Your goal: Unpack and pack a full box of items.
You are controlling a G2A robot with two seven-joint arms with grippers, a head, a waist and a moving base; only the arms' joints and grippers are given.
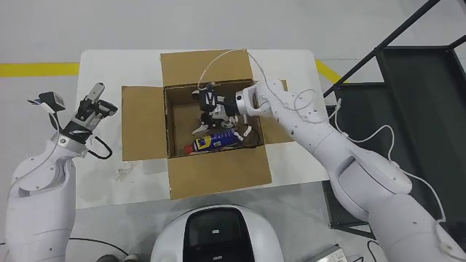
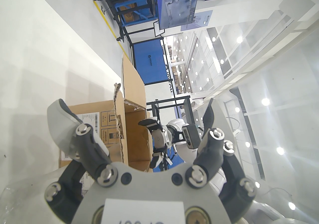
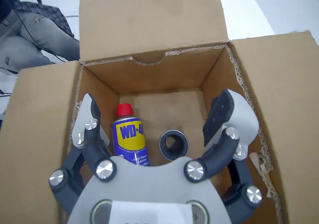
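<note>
The right gripper (image 3: 154, 105) hangs inside the open box (image 3: 154, 78) with its fingers spread wide and nothing between them; in the top view it (image 1: 207, 109) sits in the upper part of the opening, at mid-frame. Below it on the box floor lie a can (image 3: 129, 138) and a black ring (image 3: 174, 144), just beside each other but apart; from above, the can (image 1: 215, 142) lies on its side in the lower part of the opening, near the wall, its red cap toward frame left. The flaps are folded out flat over the table (image 1: 109, 65).

The left gripper (image 2: 134, 110) is also spread and empty; in the top view it (image 1: 93, 102) is at frame left, over the table's edge, well apart from the box (image 1: 204, 65).

The step looks like the unpacking, with these two things left. To do it well, pick one target and centre on it; the can sits close to the wall, so a finger may catch the cardboard; turn the wrist so the jaws close across the can's body, come straight down, close only once both pads are past its widest part, then lift clear of the rim.
</note>
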